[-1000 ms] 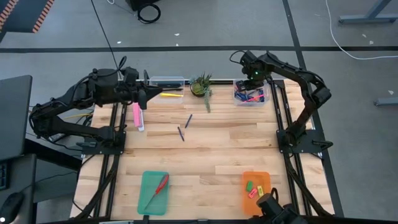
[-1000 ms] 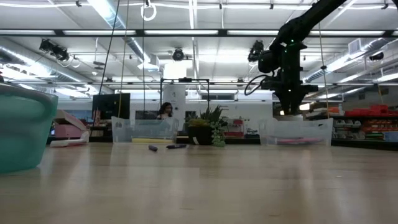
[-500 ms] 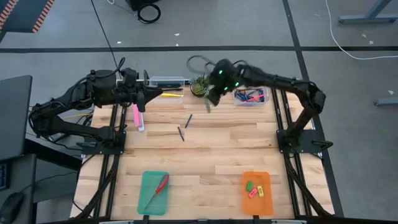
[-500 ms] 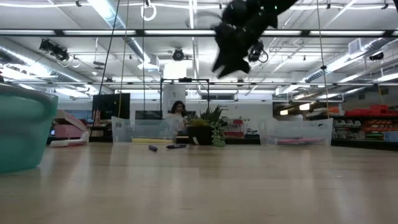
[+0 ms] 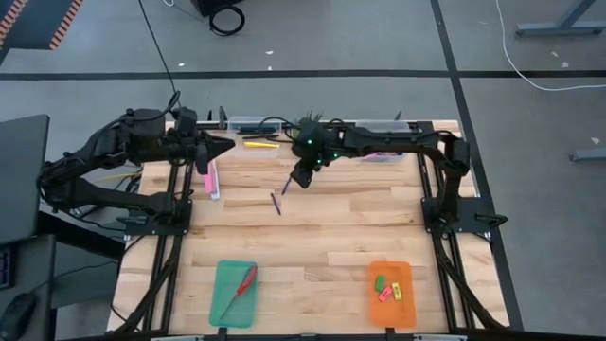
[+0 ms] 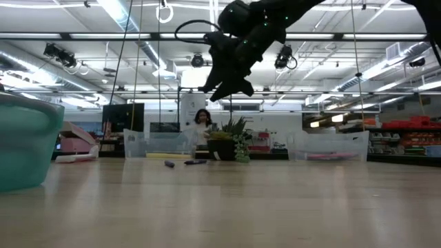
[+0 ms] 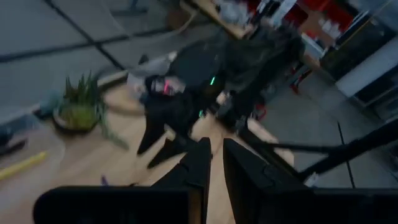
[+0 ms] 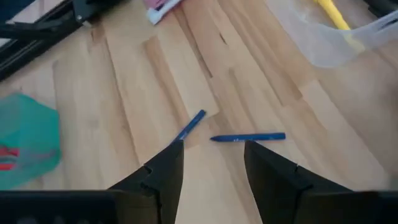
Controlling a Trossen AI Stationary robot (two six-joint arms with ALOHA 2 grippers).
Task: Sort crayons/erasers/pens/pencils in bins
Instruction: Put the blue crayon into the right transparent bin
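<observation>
Wooden bench (image 5: 322, 237), potted plant (image 6: 231, 146) at its far edge as landmark. Right arm stretched across, right hand (image 5: 297, 180) just in front of the plant, above 2 blue pens (image 8: 247, 137), fingers parted, nothing held. Left hand (image 5: 220, 147) well to the plant's left, level, fingers almost together, nothing between them. Clear bins (image 5: 253, 124) flank the plant. Teal tray (image 5: 235, 293) with red-handled scissors (image 5: 240, 288) and orange tray (image 5: 389, 293) with erasers (image 5: 386, 287) lie at the near edge. No legible writing.
</observation>
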